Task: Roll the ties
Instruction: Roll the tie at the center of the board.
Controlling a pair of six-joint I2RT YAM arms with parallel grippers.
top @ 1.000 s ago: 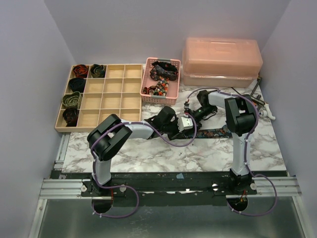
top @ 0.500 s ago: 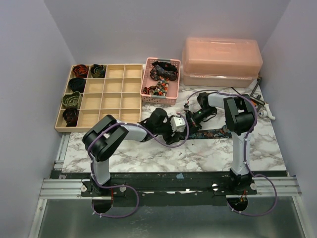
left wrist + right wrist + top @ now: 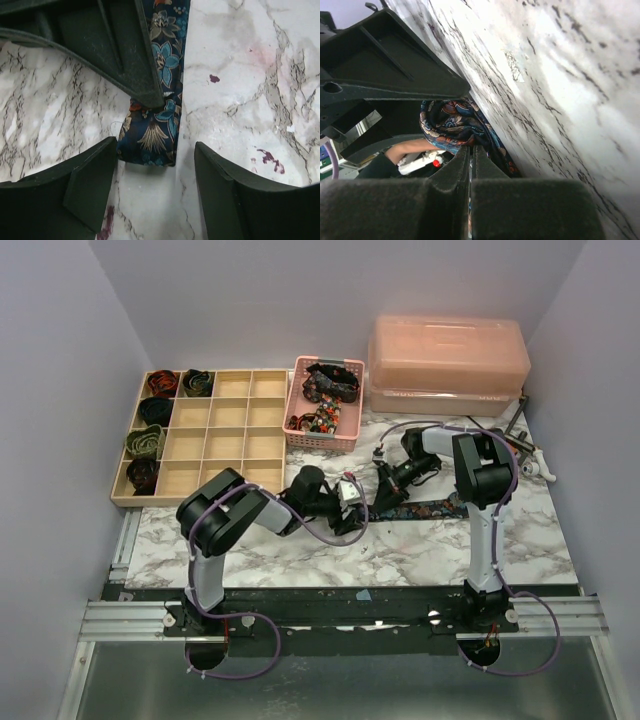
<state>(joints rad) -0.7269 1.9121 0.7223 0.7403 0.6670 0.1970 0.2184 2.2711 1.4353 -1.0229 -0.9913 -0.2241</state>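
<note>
Lying flat on the marble table (image 3: 300, 550), the tie (image 3: 152, 135) showed a navy ground printed with teal blossoms, tan fan-shaped sprays and touches of orange-red. Its narrow strip ran across the middle of the table between the two arms. In the left wrist view its squared-off end sat just short of the camera, looking doubled over on itself.

The left gripper (image 3: 156, 155) stood released, one finger on each side of that end and neither quite touching the cloth. The right gripper (image 3: 470, 152) was clenched, its fingers pressed together and laid across the strip a little farther along. Bunched fabric sat right at their tips, but I could not tell whether a fold was nipped between them.

At the far left of the table stood a wooden tray (image 3: 225, 445) divided into square compartments. It held five coiled ties (image 3: 145, 442): four down the leftmost column and one at the far end of the next column. They were dark spirals in reddish, olive and near-black tones, one to a compartment.

Just right of the tray, a pink mesh basket (image 3: 296, 425) held jumbled ties (image 3: 330, 385), dark at the far end and brightly multicoloured nearer. Beside it at the back right was a translucent peach lidded box (image 3: 447, 365); its contents could not be made out.
</note>
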